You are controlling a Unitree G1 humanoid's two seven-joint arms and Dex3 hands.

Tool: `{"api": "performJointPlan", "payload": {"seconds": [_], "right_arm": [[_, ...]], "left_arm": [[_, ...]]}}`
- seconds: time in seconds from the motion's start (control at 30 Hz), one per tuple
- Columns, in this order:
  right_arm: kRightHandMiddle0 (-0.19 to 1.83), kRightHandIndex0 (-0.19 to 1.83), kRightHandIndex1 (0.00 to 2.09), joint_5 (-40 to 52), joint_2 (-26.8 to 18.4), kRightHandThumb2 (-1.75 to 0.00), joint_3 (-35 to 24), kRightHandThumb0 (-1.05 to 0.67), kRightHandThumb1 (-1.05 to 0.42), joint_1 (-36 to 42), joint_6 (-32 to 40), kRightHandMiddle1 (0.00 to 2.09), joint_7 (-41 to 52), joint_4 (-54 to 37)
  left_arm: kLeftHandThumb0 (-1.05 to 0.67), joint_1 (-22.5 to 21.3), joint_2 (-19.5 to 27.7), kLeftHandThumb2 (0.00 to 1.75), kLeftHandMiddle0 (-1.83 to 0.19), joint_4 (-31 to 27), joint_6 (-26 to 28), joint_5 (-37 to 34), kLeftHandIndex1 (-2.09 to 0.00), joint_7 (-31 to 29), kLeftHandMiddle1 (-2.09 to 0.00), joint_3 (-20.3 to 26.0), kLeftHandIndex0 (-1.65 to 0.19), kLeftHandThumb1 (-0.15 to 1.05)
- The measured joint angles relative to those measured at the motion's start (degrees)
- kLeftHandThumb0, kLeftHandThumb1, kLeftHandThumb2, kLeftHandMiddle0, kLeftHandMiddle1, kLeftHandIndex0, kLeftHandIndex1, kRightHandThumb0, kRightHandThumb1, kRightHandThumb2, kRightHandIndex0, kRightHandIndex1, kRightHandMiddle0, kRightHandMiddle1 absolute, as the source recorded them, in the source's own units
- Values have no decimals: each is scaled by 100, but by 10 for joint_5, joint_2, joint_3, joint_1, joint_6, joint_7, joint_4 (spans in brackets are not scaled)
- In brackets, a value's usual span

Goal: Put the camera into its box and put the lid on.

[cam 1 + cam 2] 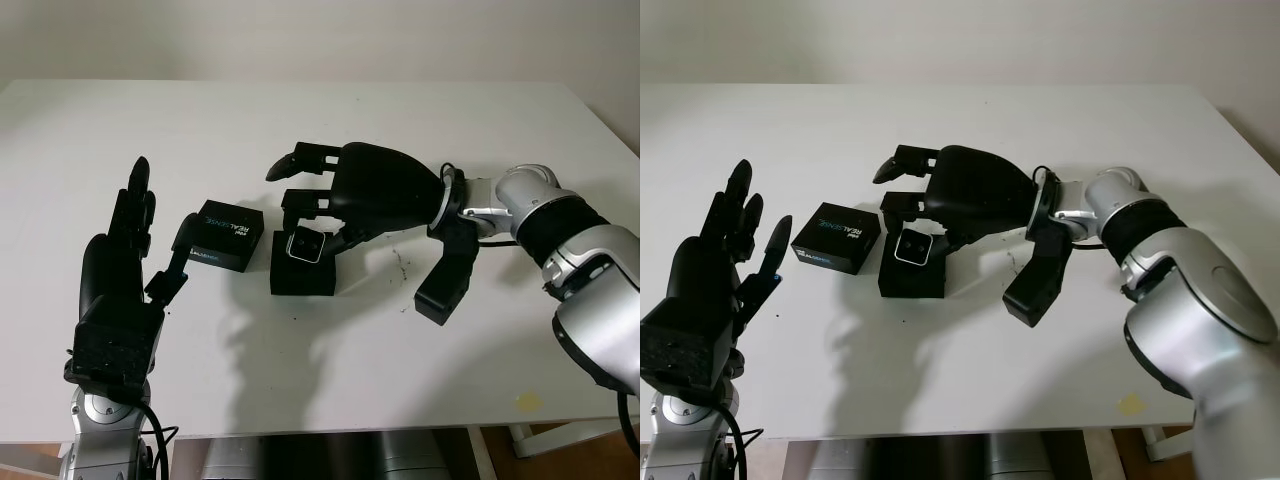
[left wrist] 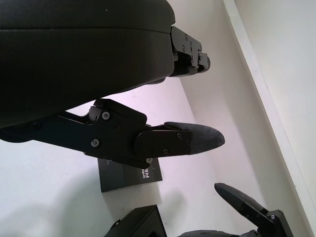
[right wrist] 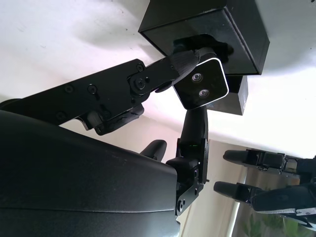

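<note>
I see right hand [image 1: 318,225] pinching camera [image 1: 306,245], small silver square block with rounded corners and two round lenses, just over open black box [image 1: 302,275] near desk [image 1: 300,110] middle. Box lid [image 1: 228,235] flat, black, just beside box; white letters read "REALSENSE". My left hand [image 1: 125,250] open, held up near front left corner, holding nothing.
</note>
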Motion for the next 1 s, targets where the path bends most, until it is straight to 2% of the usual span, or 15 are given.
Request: {"api": "performJointPlan", "payload": {"seconds": [0.5,1.0], "right_arm": [[34,4,84,-28,2,-5,21,-40,-97,5,-3,136,-45,4],[33,3,85,-38,1,-5,23,-40,-97,4,-12,137,-49,2]], "left_arm": [[-59,1,-3,40,-19,-1,-1,5,-6,7,-6,0,-11,105],[-59,1,-10,41,-20,-1,1,9,-5,10,-6,-5,-10,105]]}}
